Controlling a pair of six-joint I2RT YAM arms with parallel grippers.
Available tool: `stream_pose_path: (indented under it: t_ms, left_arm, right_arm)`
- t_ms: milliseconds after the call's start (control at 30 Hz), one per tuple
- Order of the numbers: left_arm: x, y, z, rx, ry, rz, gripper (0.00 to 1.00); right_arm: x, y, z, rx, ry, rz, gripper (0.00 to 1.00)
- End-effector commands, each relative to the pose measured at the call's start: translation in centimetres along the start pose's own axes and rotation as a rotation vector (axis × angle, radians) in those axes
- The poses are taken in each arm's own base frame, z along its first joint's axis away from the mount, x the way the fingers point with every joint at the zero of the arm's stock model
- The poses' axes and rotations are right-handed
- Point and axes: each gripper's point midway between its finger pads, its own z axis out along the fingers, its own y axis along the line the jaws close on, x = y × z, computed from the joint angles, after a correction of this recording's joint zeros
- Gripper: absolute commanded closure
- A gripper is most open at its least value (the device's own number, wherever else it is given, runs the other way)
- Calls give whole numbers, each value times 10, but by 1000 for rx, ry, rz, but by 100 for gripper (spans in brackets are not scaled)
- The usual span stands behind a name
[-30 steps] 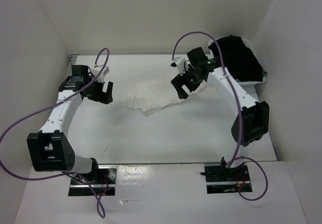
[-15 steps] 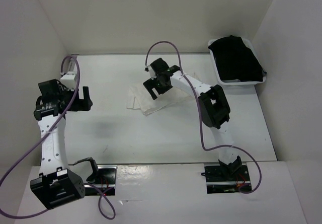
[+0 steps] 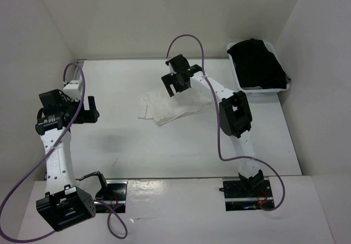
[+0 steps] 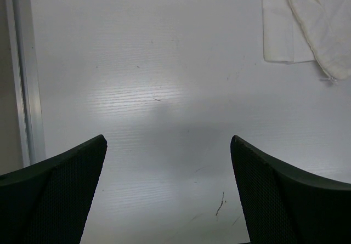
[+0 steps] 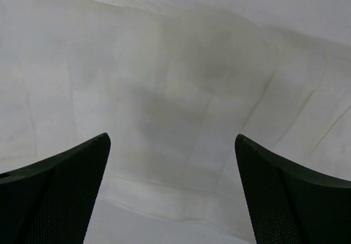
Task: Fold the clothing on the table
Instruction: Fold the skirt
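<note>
We have both claws released, empty. The right gripper (image 3: 176,85) hovers above the skirt (image 3: 170,108) in the middle of the table (image 3: 181,151), likely to pinch its far edge; the left gripper (image 3: 93,109) stands well apart, giving room.

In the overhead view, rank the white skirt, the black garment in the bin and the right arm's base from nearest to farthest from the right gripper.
Measured from the right gripper, which is open:
1. white skirt: just beneath it, at the centre.
2. black garment: in the white bin, far right corner.
3. right arm's base: near edge, right side.
</note>
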Motion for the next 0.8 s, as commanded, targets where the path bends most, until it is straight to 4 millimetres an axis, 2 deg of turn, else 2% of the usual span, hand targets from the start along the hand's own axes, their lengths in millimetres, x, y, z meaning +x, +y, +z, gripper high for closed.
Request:
stream_pose_path:
  t_ms: [0,33,67,133,233,267,367,633,767]
  left_arm:
    - [-2,-3,1,22,-14,-16,1]
    - [-2,-3,1,22,-14,-16,1]
    - [0,-2,3,24,-6,-20,1]
    - [0,-2,3,24,-6,-20,1]
    - [1,-2,5,26,2,-23,1]
    - [1,-2,5,26,2,-23,1]
    - [0,-2,3,24,-6,-20,1]
    - [1,-2,5,26,2,-23,1]
    - [-1,-1,6,24,-6,-20,1]
  right_arm:
    - [-6,-32,-1,18,-33,83,2]
    - [0,-37,1,24,-19,90,2]
    - [-2,-48,2,36,-29,106,2]
    - [6,-53,7,42,-14,113,2]
    - [17,-56,23,48,9,128,2]
    - [23,-59,34,39,28,136,2]
    - [24,-49,42,-17,48,136,2]
    - [36,-29,47,-68,80,142,2]
    - [61,-25,55,-54,137,141,2]
